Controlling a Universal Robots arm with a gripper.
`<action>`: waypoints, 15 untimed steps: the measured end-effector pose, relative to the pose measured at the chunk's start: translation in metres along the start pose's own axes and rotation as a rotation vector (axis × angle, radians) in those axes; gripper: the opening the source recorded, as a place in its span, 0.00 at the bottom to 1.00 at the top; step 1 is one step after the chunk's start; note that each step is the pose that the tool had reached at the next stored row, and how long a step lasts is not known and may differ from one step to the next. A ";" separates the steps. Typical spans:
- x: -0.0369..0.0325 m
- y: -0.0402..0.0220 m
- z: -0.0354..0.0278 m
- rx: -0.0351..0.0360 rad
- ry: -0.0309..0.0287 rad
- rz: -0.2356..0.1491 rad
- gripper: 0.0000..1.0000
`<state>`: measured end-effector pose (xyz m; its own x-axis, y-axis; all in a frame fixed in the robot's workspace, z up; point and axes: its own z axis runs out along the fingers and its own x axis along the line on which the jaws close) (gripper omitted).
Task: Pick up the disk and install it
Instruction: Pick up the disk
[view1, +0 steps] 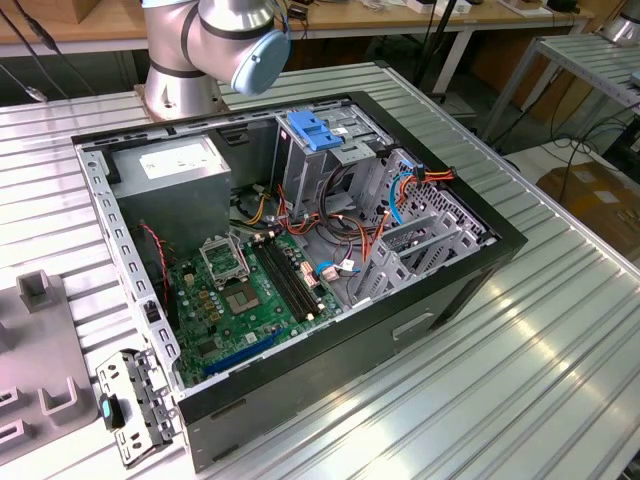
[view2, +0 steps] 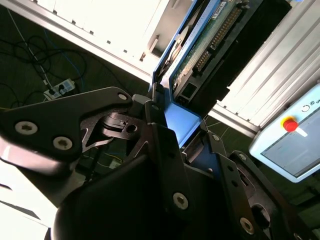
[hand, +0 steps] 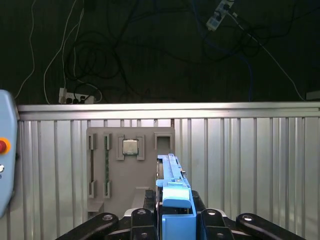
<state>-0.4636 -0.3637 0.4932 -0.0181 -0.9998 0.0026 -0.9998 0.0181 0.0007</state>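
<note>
Between the fingers (view2: 156, 120) of the gripper (hand: 174, 199): the disk (hand: 171, 172), pinched tight by its blue rail (view2: 182, 122). Seen edge-on, green board (view2: 200, 50) showing in the second wrist view. Past it in the first wrist view, a grey plate (hand: 120, 180) with a chip (hand: 130, 147), flat on the table (hand: 250, 165). In the exterior view, an open case (view1: 330, 360), arm base (view1: 180, 90) at 11 o'clock.

Exterior view: arm (view1: 215, 45) cut off at 11 o'clock edge; grey fixture plate (view1: 35, 365) cut at 8 o'clock. Both wrist views: disk (view2: 200, 45) (hand: 172, 172), near end hidden inside gripper (view2: 172, 127) (hand: 175, 215) linkage. In the second wrist view, far end runs off frame.
</note>
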 end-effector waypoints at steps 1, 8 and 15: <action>0.0000 -0.0007 0.0000 0.0000 0.0000 0.000 0.37; -0.0001 -0.0035 -0.0001 -0.0001 0.0001 0.000 0.37; -0.0001 -0.0073 -0.0001 -0.0002 0.0001 0.000 0.37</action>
<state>-0.4563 -0.3637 0.4932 -0.0180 -0.9998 0.0027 -0.9998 0.0180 0.0008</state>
